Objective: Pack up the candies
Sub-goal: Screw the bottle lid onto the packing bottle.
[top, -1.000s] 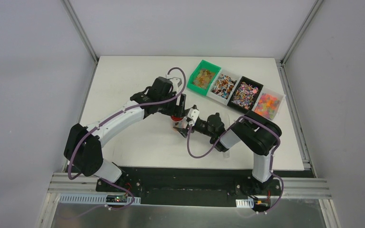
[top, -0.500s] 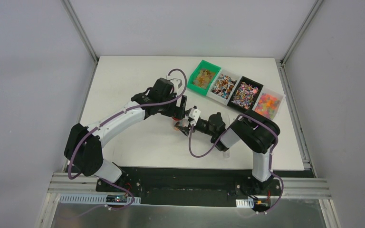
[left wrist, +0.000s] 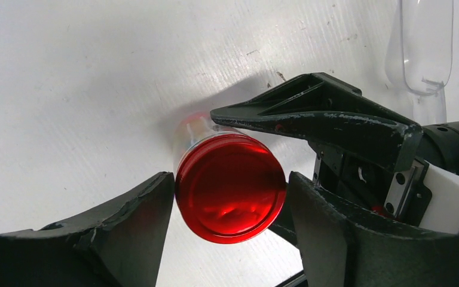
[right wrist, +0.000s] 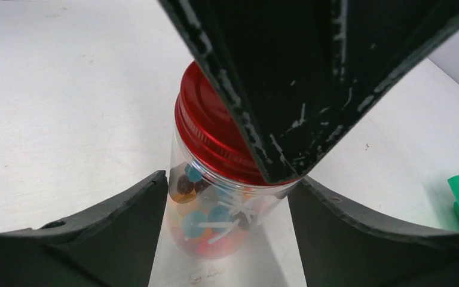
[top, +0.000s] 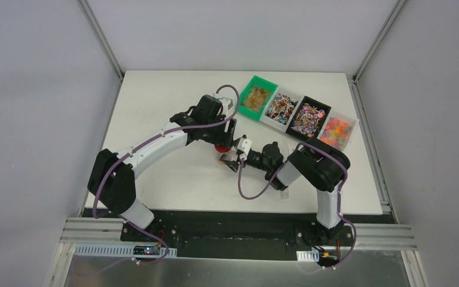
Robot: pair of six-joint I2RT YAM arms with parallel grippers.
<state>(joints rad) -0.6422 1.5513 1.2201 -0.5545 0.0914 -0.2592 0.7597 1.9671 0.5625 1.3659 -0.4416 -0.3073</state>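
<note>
A clear jar [right wrist: 227,197] with a red lid [left wrist: 230,186] stands mid-table, holding several candies [right wrist: 206,224]. From above, my left gripper [left wrist: 228,185] is closing on the lid, its fingers [left wrist: 137,227] around the rim. My right gripper [right wrist: 227,200] comes in from the side and is closing on the jar's body, both pads near the wall. In the top view the two grippers meet at the jar [top: 222,150]. More candies fill four bins [top: 280,109] at the back right.
The bins run in a row: green [top: 255,97], white, black [top: 308,118] and clear [top: 338,133]. A clear plastic scoop [left wrist: 421,48] lies on the table beside the right arm. The white table [top: 155,95] has open surface to the left and back.
My left arm has shifted slightly over the jar, and its jaws narrowed a little around the lid. My right jaws narrowed around the jar's body. The jar stayed put.
</note>
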